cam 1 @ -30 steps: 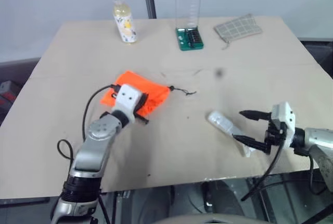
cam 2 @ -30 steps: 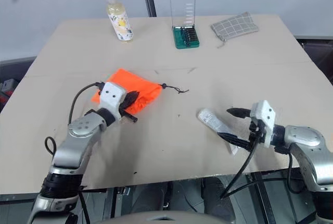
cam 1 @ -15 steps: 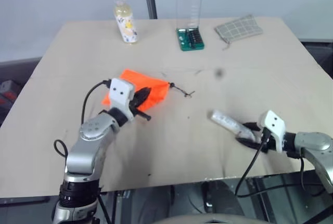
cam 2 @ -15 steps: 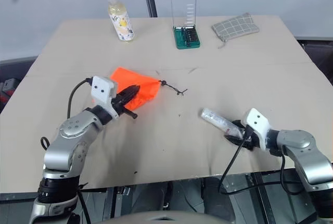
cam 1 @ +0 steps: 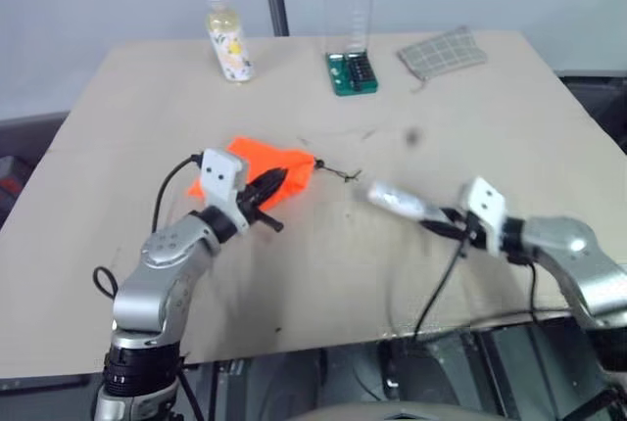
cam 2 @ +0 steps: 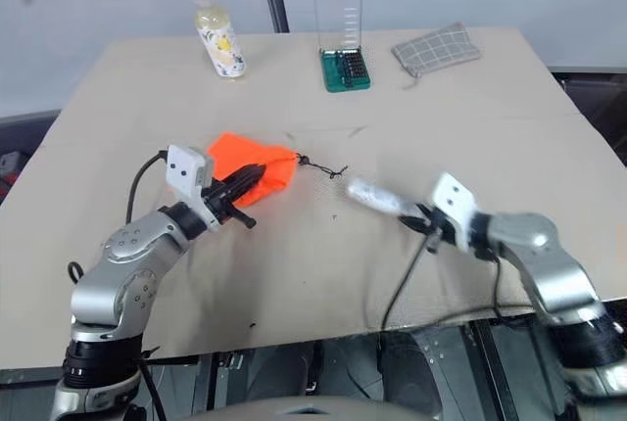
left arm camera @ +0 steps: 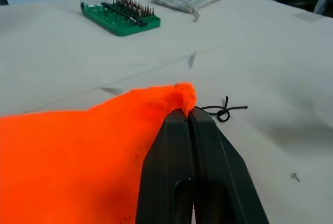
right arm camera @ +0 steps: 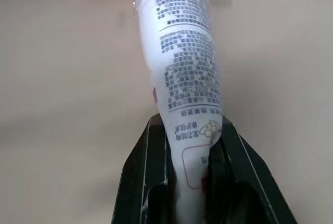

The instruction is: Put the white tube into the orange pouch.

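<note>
Right tool [cam 2: 423,215] is clamped on the white tube [cam 2: 377,198], carrying it toward the orange pouch [cam 1: 274,168]; left tool [cam 1: 271,186] pinches the pouch's rim shut-tight; next bit probably needs that mouth opened, tube aimed just ahead.

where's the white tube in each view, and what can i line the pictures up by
Left eye view: white tube, right of centre, held by the right gripper, pointing at the orange pouch.
Right eye view: same tube, near centre.
Left wrist view: just its blurred end, at the right edge.
Right wrist view: tube runs up the middle from between the black fingers.
Shared landmark: the pouch's dark cord, lying between pouch and tube; also in the left wrist view.
</note>
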You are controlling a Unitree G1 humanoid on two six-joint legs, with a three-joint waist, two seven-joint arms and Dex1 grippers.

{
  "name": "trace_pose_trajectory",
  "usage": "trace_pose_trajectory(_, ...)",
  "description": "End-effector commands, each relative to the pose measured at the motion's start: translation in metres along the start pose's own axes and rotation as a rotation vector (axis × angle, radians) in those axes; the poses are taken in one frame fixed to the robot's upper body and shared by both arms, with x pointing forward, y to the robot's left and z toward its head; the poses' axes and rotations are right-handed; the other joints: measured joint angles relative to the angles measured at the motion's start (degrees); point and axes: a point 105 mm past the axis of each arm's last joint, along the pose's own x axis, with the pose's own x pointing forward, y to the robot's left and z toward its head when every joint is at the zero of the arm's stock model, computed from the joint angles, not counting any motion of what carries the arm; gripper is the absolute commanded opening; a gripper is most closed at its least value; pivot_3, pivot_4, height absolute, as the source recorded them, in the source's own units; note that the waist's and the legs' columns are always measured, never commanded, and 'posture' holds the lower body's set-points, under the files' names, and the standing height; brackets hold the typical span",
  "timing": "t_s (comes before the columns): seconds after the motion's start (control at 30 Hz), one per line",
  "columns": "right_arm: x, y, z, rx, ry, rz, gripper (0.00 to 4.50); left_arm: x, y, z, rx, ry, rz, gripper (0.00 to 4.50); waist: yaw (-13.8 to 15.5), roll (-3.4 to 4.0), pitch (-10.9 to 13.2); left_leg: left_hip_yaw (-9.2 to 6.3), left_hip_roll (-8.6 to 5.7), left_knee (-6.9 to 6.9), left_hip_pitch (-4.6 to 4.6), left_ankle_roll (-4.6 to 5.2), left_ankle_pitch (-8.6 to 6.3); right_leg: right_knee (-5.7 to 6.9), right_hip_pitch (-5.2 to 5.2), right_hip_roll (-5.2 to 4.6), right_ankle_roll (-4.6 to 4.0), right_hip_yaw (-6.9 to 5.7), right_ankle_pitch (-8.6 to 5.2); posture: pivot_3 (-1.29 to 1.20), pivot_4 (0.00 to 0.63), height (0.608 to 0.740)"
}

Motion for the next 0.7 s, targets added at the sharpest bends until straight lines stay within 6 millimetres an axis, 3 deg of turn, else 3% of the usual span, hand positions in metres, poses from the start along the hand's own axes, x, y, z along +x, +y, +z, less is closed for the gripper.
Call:
trace_pose_trajectory(0.03,0.023,0.010,0.014,-0.016,-0.027,0.047,0.26,0.000,-0.009,0.017,0.031,-0.056,-0.034,0.00,0.4,-0.01,0.0,-0.09,-0.01,0.00,-0.03,0.00,0.00,0.00,0.00,0.00,-0.02,-0.06,0.00,0.00,0.150,0.740)
trace_pose_trajectory(0.33,0.085,0.014,0.028,0.014,-0.060,0.076,0.26,-0.001,-0.020,0.018,0.017,-0.062,-0.052,0.00,0.1,0.01,0.0,-0.40,-0.15,-0.01,-0.14,-0.03,0.01,-0.09,-0.03,-0.18,-0.03,-0.09,0.01,0.00,0.150,0.740)
trace_pose_trajectory(0.7,0.126,0.014,0.053,-0.004,-0.116,0.091,0.26,-0.002,-0.055,0.010,0.012,-0.020,-0.181,0.00,0.0,0.06,0.0,-0.39,-0.15,-0.06,-0.12,-0.05,0.02,-0.02,-0.03,-0.10,-0.04,-0.16,0.02,0.00,0.150,0.740)
